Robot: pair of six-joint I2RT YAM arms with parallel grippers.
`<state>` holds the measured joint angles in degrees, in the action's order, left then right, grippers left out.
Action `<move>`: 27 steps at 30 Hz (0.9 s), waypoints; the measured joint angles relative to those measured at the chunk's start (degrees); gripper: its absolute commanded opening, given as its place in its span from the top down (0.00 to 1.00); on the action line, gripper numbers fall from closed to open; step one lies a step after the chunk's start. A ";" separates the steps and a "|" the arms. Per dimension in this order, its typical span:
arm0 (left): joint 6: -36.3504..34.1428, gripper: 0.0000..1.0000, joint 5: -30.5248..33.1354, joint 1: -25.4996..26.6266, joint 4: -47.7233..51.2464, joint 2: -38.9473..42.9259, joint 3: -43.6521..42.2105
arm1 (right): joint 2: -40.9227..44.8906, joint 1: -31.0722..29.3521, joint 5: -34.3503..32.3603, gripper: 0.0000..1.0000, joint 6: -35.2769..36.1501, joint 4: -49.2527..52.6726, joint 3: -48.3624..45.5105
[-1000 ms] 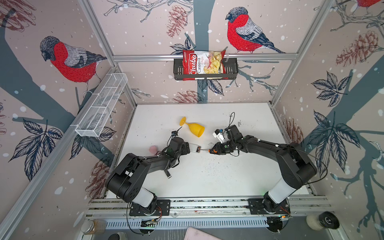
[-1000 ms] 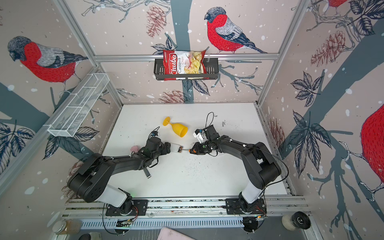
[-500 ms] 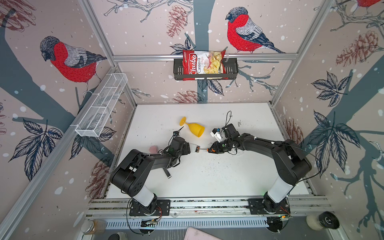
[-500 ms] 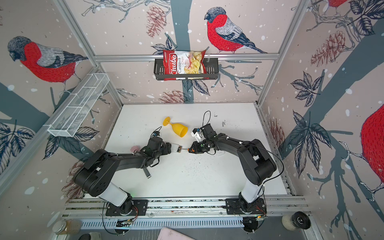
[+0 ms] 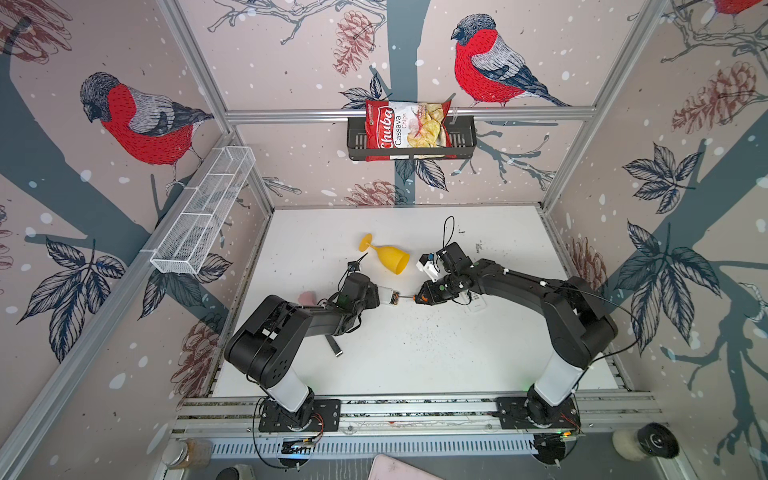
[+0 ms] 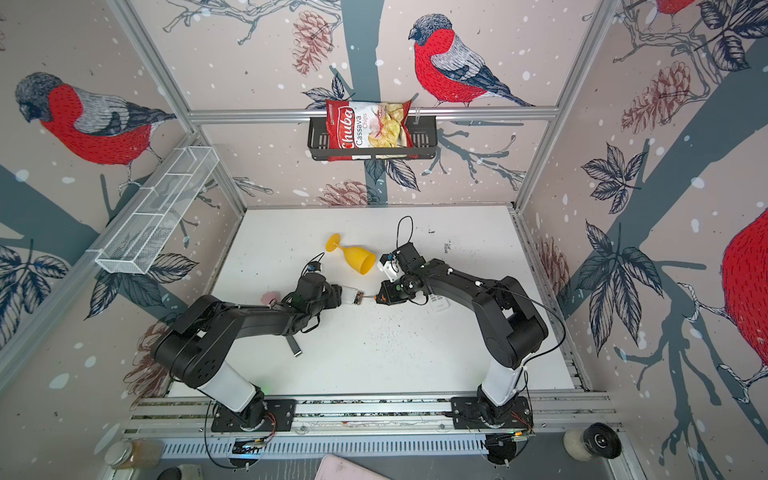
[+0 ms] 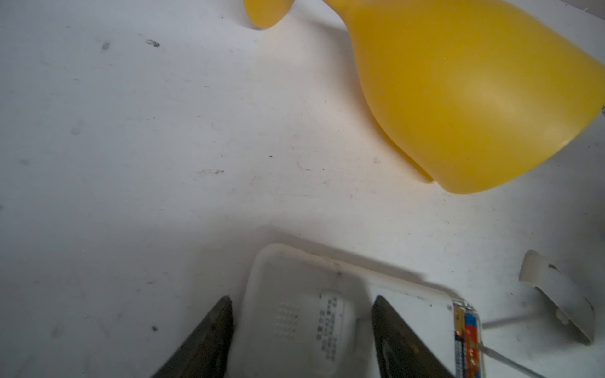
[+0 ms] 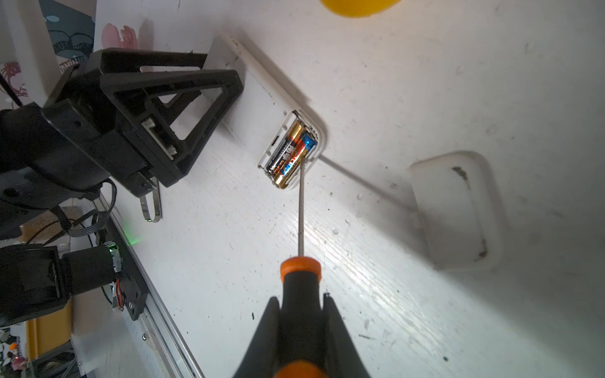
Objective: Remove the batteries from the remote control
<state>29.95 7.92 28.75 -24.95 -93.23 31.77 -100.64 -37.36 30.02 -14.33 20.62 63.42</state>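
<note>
Two batteries [image 8: 291,150] are seen side by side in the open compartment of the remote [image 8: 252,98], which is laid flat near the middle of the table [image 5: 415,353]. In both top views the compartment end is turned to 3 o'clock. The remote's other end is straddled by the left gripper [image 7: 301,301], one finger at the end edge, the other over the face; whether it is pinched cannot be told. A screwdriver [image 8: 299,266] is clamped by its handle in the right gripper [image 8: 300,297] and is pointed in from 3 o'clock, its tip set at the compartment's rim beside the outer battery. The cover [image 8: 458,209] is laid apart at 3 o'clock, by the right gripper. A goblet [image 5: 388,259] is tipped on its side at 12 o'clock, near the remote.
</note>
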 measured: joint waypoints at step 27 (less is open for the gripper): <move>0.17 0.38 0.68 -0.09 -2.36 -1.70 0.50 | -3.19 0.17 1.55 1.00 2.34 -2.40 1.53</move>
<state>30.13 8.60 28.67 -27.31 -94.94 32.27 -103.83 -37.19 31.57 -11.99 18.22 64.95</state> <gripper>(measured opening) 0.616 0.209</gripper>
